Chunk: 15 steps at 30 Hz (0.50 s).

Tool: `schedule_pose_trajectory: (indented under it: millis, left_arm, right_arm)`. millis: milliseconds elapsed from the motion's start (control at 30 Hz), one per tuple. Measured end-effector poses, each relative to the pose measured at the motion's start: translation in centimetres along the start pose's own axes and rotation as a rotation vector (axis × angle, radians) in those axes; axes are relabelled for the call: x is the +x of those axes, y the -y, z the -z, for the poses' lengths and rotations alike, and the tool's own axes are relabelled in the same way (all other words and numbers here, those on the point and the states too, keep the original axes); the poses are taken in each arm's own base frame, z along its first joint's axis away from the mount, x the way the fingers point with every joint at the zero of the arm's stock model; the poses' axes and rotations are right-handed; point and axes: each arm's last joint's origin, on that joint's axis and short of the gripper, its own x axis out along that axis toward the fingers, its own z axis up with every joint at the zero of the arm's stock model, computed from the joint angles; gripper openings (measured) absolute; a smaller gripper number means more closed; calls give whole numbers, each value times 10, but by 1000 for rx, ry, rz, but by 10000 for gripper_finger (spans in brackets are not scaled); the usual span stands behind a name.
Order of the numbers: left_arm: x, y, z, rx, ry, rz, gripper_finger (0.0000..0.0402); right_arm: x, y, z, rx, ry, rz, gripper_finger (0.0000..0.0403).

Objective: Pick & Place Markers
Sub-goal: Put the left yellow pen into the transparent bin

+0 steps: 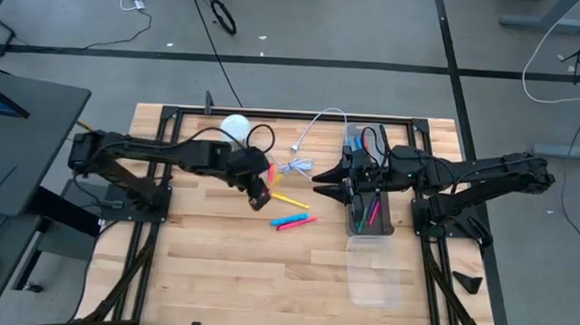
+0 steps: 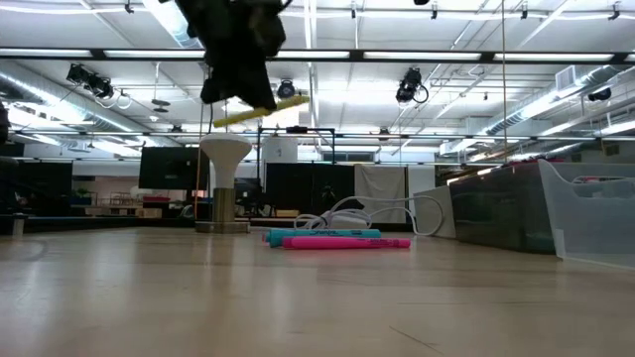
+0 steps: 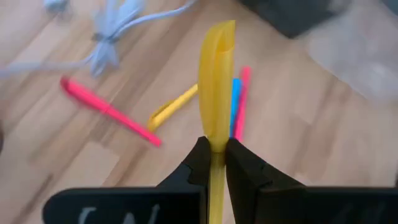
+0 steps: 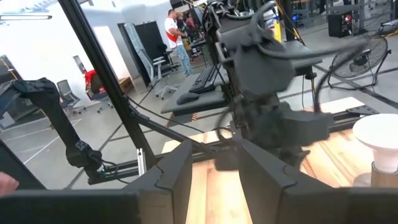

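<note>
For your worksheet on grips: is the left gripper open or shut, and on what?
Shut. The left gripper pinches a yellow marker between its fingers, lifted clear of the table.

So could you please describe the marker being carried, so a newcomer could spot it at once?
Start at the wooden table and find the left tool above its middle. The thin yellow marker is pinched there; unlike the pink and blue markers lying below, it is airborne.
</note>
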Motion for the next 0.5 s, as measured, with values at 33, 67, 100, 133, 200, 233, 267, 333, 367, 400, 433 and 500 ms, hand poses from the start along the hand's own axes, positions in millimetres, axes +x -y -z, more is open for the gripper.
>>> schedule_pose_trajectory:
  millis: [33,67,100,133,200,233,267,333,367,400,433,500]
  left_arm:
    - [-4,3,1,44,6,21,30]
    - [-8,4,2,85,6,43,30]
    - [-11,7,3,126,7,63,30]
    - [-14,10,3,162,16,90,30]
    - [-20,13,6,229,13,125,30]
    - [-23,17,6,263,29,151,30]
    - [-26,19,6,289,46,168,30]
    - [-32,22,9,324,49,182,30]
    - [-35,24,7,333,80,201,30]
    - [-38,26,6,344,105,214,30]
    - [-43,27,5,351,133,228,30]
    - [-56,30,0,352,225,268,30]
  right_arm:
    - [0,0,0,0,4,-1,128]
    - [0,0,-1,0,5,-2,128]
    - [0,0,-1,0,6,-2,128]
    - [0,0,-1,0,8,-3,128]
    - [0,0,-1,0,8,-3,128]
    - [0,0,-1,0,8,-3,128]
    - [0,0,-1,0,7,-2,128]
    - [0,0,-1,6,8,-3,128]
    - [0,0,-1,25,10,-3,128]
    - [1,0,0,52,8,-3,128]
    - [1,0,0,79,9,-3,128]
    - [2,0,0,104,11,-4,128]
